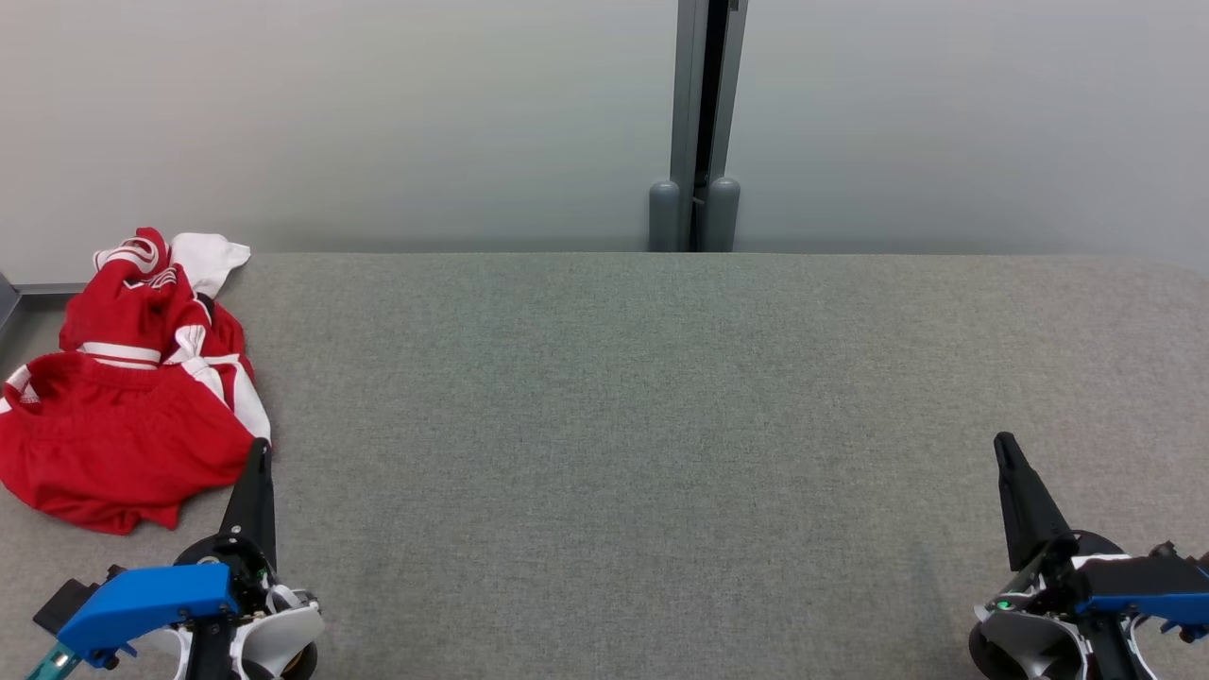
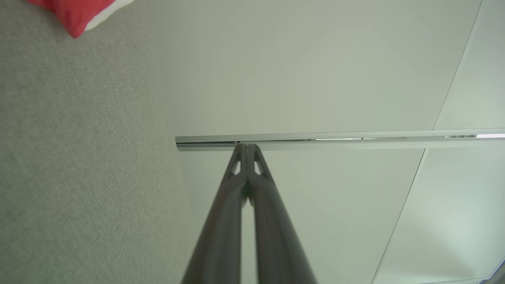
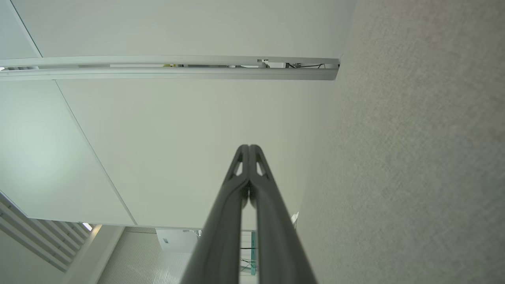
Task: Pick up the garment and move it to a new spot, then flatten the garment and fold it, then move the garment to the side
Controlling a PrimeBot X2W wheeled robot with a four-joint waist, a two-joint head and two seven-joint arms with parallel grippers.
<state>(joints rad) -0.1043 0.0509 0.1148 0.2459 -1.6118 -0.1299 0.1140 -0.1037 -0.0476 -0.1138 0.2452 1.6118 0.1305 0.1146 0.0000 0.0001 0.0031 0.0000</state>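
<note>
Crumpled red garment at the left end of the table, both grippers pressed together and holding nothing.

The garment, red with white bands and a white patch at its far end, lies bunched on the grey fabric-covered table along its left edge, reaching from the far side to about midway toward the near side. The left gripper sits at the near left with its two dark fingers together, the tip just beside the garment's near right edge; the left wrist view shows the cloth off to one side, apart from the fingers. The right gripper sits at the near right, well apart from the garment, its fingers likewise together. Behind the table stands a pale wall with a grey upright post.
</note>
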